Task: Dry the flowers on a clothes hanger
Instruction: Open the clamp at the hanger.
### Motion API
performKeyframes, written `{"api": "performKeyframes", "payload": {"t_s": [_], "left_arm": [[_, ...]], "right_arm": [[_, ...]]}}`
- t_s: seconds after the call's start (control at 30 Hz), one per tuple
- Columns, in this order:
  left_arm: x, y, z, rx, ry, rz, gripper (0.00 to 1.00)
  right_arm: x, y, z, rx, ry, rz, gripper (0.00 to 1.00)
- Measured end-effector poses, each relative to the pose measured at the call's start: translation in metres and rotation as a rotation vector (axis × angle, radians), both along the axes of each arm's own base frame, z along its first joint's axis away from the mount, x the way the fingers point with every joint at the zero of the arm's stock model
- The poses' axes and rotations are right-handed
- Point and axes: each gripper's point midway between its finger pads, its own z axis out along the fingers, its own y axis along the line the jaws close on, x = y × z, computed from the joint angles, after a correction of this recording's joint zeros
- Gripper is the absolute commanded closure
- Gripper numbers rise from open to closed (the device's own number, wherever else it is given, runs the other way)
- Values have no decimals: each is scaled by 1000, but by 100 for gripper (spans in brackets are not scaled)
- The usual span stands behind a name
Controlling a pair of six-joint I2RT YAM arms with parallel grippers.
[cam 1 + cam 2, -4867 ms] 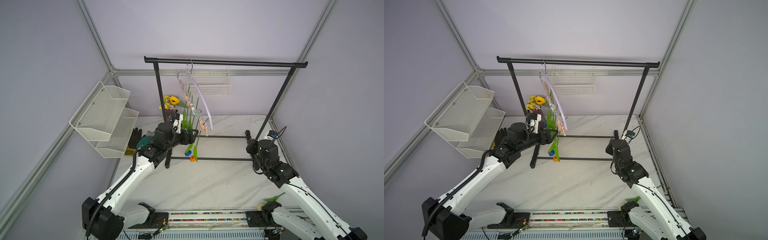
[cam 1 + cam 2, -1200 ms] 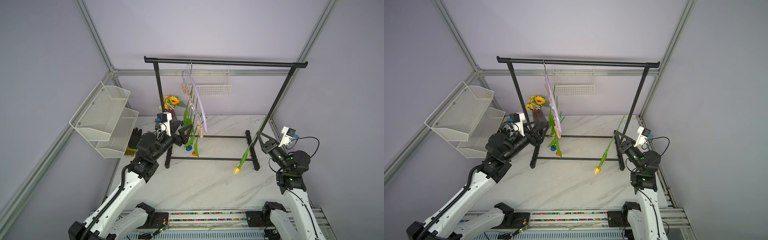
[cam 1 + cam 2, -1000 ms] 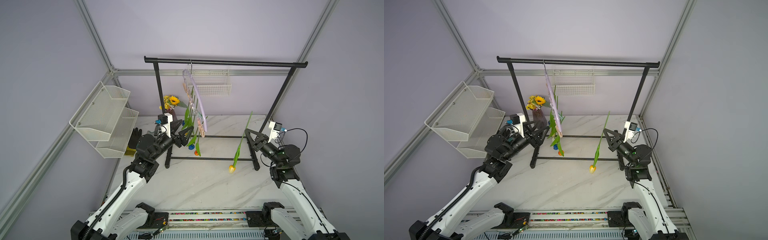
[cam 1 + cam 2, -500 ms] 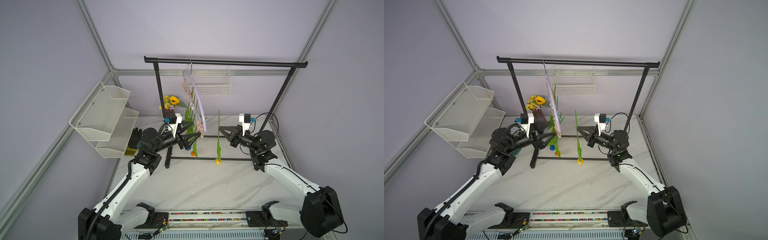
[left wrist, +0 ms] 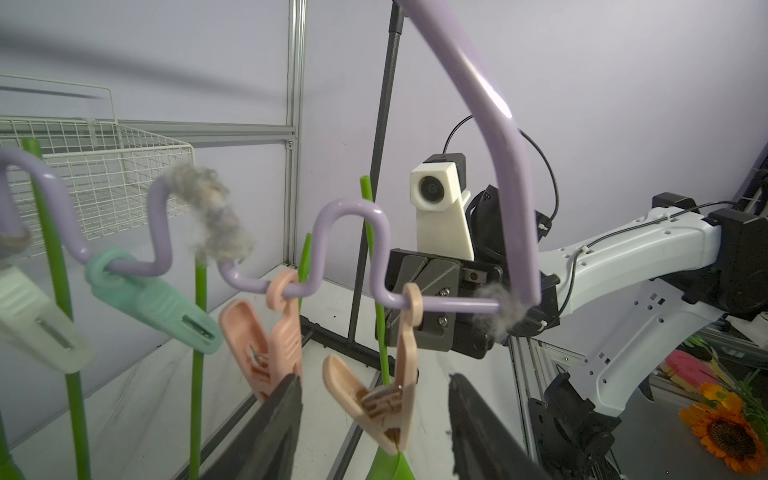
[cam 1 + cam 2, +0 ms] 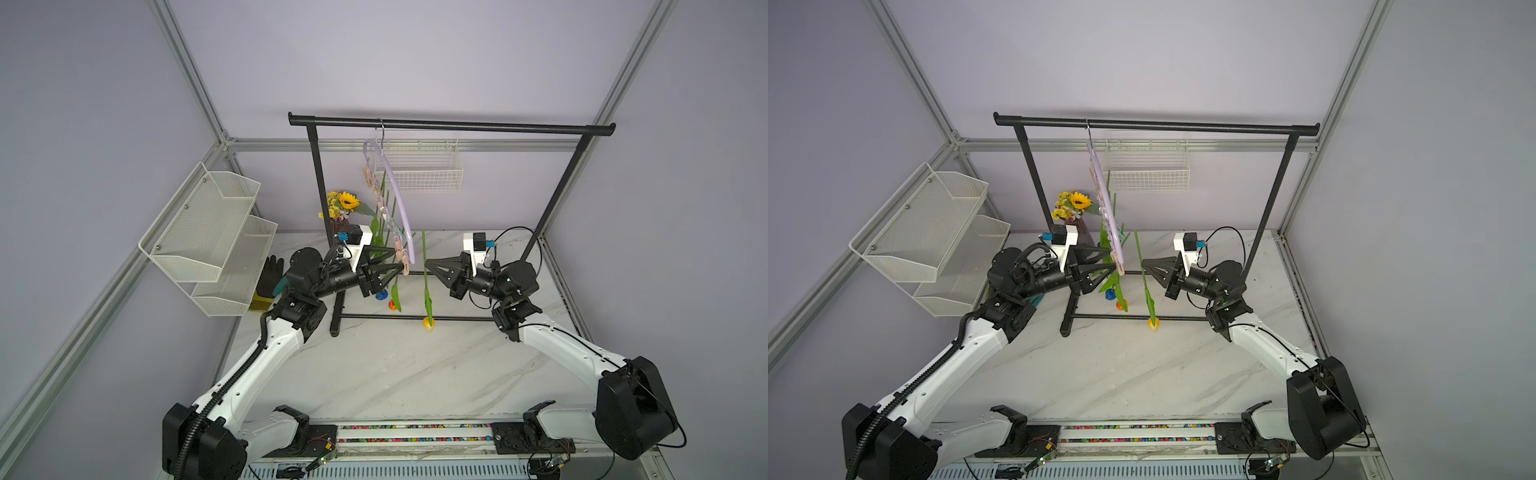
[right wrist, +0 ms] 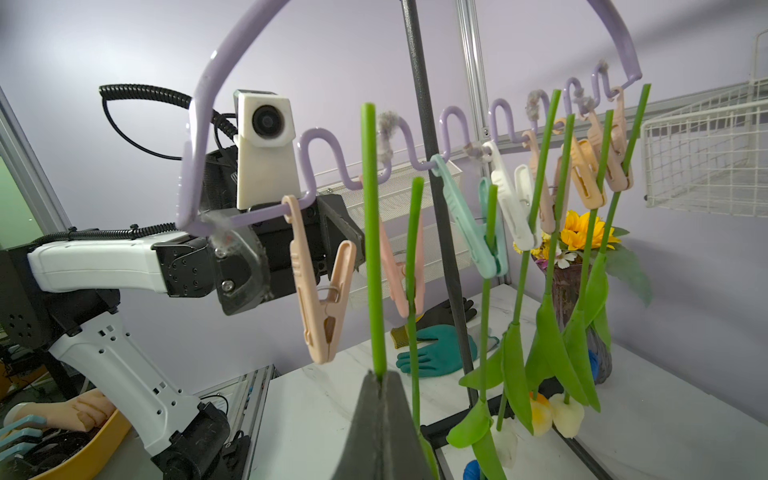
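Flowers [image 7: 548, 332] — most hang pegged along the clothes hanger [image 5: 517, 199]. Stems are clipped at its wavy lower bar, heads and leaves drooping below it. Head-down suits drying, so that fits.

One tulip [image 6: 427, 291] is not on yet. It stands upright just beside the hanger's end, yellow head lowest, with a clear gap to the hanger in both top views.

Right tool [image 7: 380, 382] is clamped shut on its stem, partway down. The cut end sticks up free above the jaws, about level with the pegs — that bare end is what a peg has to bite.

Left tool [image 5: 372, 382] comes in from the opposite side of the hanger, jaws apart. They straddle the handle ends of the end peg [image 5: 376, 409]. The left wrist view shows a sliver of air on both sides, so no squeeze yet by my read. The peg's mouth looks closed and empty.

Judgement:
- **Step in hand:** open that last peg so the stem can be fed in.
- **What it calls for:** a pinch on the peg handles, not on the hanger wire.
- **Risk:** the hanger hangs loose by its hook from the rack bar [image 6: 449, 124] above it, so a nudge could swing it and spoil the line-up.
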Motion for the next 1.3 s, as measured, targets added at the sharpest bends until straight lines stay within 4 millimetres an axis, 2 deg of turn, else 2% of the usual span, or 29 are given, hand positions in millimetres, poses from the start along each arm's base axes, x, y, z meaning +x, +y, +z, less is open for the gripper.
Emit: {"api": "performKeyframes", "payload": {"t_s": [0.37, 0.7, 1.0, 1.3], "left_arm": [[-3, -10, -7, 29, 12, -27, 51], [-4, -15, -4, 36, 14, -30, 39], [0, -14, 10, 26, -3, -5, 38], [4, -22, -2, 49, 46, -17, 41]], "right_arm": [[-6, 7, 2, 3, -16, 19, 100], [-8, 17, -6, -3, -3, 44, 100], [-11, 21, 0, 1, -26, 56, 100], [-10, 28, -2, -3, -23, 68, 100]]}}
